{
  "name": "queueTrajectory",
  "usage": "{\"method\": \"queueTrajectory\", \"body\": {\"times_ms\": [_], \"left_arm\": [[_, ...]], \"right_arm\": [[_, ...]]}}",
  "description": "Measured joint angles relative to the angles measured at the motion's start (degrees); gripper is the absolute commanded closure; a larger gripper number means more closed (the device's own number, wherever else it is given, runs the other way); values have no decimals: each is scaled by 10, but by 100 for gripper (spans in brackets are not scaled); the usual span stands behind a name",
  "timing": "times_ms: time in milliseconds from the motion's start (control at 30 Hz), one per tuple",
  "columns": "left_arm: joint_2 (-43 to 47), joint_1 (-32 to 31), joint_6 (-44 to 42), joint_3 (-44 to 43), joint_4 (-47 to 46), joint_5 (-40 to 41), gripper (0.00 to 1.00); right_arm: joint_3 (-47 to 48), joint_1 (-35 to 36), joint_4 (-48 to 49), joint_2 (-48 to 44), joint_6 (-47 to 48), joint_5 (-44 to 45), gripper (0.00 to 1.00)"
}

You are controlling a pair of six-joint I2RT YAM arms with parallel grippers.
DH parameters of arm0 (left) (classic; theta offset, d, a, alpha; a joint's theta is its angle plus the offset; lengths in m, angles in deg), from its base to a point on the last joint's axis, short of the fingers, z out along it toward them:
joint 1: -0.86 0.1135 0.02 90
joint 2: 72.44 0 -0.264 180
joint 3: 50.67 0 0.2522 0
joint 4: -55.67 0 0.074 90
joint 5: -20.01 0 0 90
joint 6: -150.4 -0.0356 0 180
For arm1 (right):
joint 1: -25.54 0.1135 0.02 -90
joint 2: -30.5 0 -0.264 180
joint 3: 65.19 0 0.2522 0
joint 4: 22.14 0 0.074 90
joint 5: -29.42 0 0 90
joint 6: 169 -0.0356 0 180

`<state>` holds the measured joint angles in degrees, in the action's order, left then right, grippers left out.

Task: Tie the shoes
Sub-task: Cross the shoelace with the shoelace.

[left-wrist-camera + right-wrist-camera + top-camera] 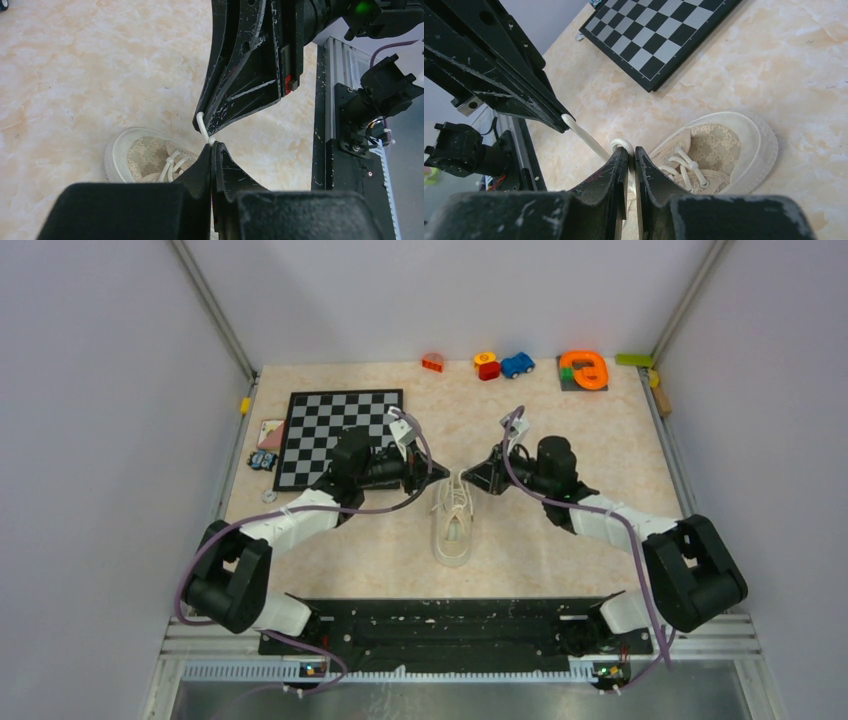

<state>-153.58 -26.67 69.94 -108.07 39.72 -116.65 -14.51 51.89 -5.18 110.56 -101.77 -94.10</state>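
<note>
The cream sneaker [453, 525] lies mid-table, toe toward the far side, with white laces [456, 490]. Its toe also shows in the left wrist view [137, 157] and in the right wrist view [724, 147]. My left gripper [428, 475] and right gripper [476, 476] meet tip to tip just above the shoe's toe end. The left gripper [212, 146] is shut on a white lace [202, 127] that runs to the right gripper's tip. The right gripper [629, 150] is shut on a lace loop [623, 144]; a lace strand [584, 135] runs to the left gripper's tip.
A chessboard [335, 430] lies at the back left, just behind the left arm. Small toys [500, 364] and an orange piece [584, 370] line the far edge. Small items [266, 445] sit left of the board. The arm rail [440, 625] runs along the near edge.
</note>
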Motion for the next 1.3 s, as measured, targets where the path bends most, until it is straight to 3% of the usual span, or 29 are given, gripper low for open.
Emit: {"method": "queueTrajectory", "body": {"times_ms": [567,767,1000,1300], "left_arm": [[-31,0,-50,-44,53,-52,100],[-32,3,-49,-43,61,-47,100],[33,53,22,67,-33,-12,100],[156,80,59,166,-1,76,100]], "right_arm": [[37,0,-19,19,-60,-17,88],[37,0,-42,15,-59,0,93],[29,0,-68,-27,-66,43,93],[60,8,-120,9,-56,65,93]]}}
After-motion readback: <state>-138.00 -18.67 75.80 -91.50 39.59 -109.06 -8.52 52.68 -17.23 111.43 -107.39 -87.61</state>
